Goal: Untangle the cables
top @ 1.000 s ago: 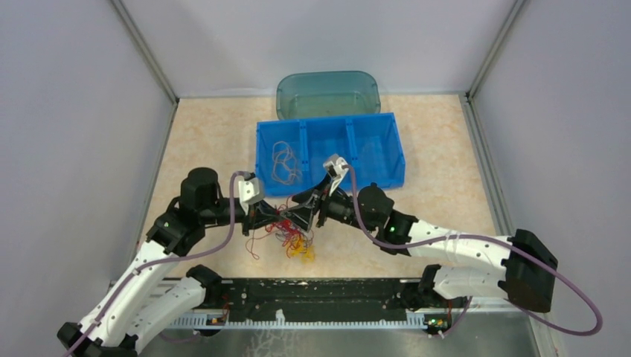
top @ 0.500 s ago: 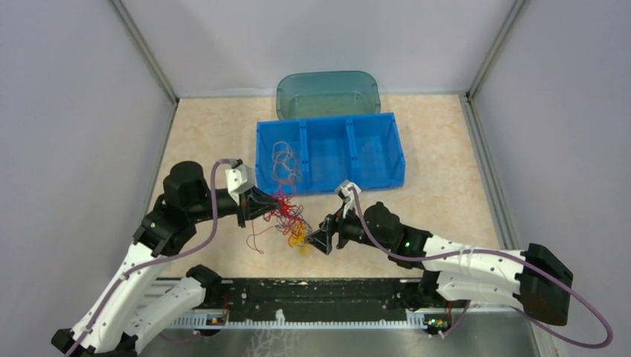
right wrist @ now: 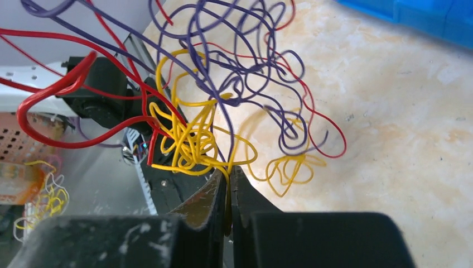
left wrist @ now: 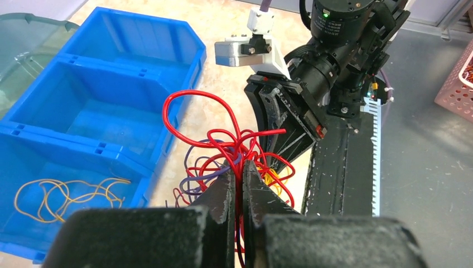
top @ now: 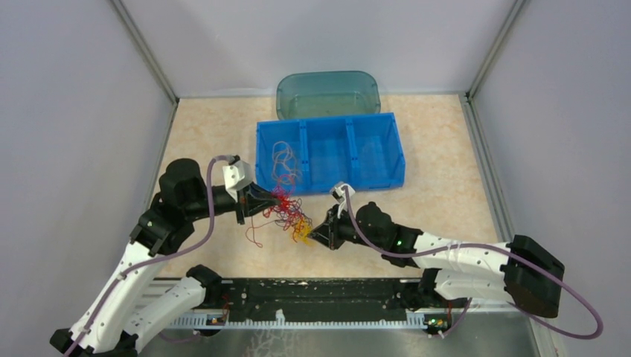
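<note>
The cables [top: 289, 211] hang as a red, yellow and purple clump above the table between my two grippers. On the clump's left side my left gripper [top: 268, 202] is shut on red strands [left wrist: 223, 139], which run down between its fingers [left wrist: 223, 192]. From the lower right, my right gripper [top: 312, 232] is shut on a yellow strand [right wrist: 189, 142] pinched at its fingertips [right wrist: 215, 192]. Purple loops [right wrist: 251, 84] and a red loop [right wrist: 50, 106] spread above the yellow knot. The right gripper [left wrist: 281, 142] faces the clump in the left wrist view.
A blue three-compartment bin [top: 396, 152] stands just behind the clump, with a loose orange-yellow cable [left wrist: 61, 192] in its left compartment. A teal tub [top: 327, 93] sits behind it. The black rail [top: 320, 294] runs along the near edge. A pink basket [left wrist: 454, 84] stands off the table.
My right gripper moved down the clump and shut on a yellow strand. The left gripper kept its hold and rose.
</note>
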### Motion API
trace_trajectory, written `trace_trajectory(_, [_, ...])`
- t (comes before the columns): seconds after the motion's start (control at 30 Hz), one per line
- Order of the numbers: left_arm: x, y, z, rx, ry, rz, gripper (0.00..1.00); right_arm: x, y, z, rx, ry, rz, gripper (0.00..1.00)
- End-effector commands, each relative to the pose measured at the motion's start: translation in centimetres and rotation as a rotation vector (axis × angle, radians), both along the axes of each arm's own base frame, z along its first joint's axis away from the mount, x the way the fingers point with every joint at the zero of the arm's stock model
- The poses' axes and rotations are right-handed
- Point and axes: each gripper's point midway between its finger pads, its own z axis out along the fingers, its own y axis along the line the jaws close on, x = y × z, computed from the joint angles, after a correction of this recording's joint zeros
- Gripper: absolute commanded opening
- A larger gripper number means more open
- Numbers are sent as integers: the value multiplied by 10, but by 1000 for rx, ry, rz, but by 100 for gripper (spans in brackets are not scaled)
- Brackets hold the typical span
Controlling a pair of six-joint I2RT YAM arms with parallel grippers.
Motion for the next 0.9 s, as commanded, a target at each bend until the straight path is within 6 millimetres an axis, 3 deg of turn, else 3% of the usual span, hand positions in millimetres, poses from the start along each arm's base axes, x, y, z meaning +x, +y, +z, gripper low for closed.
trace_trajectory(0.0, [4, 6, 8, 20, -64, 30, 0, 15, -7, 27, 32, -62, -78, 0])
trace_trajectory(0.17, [20, 28, -23, 180, -160, 122, 0, 33, -46, 31, -92, -142, -224, 0])
trace_trajectory(0.3, [21, 46, -39, 291, -231, 147, 0, 53, -86, 41, -164, -190, -392, 0])
trace_trajectory(0.47, [18, 62, -60, 395, -257, 148, 0, 73, -131, 76, -143, -258, -615, 0])
trace_trajectory(0.57, [8, 70, -90, 481, -233, 94, 0, 77, -149, 103, -91, -304, -697, 0])
trace_trajectory(0.87, [1, 99, -160, 700, -279, 25, 0, 79, -179, 164, -49, -434, -779, 0])
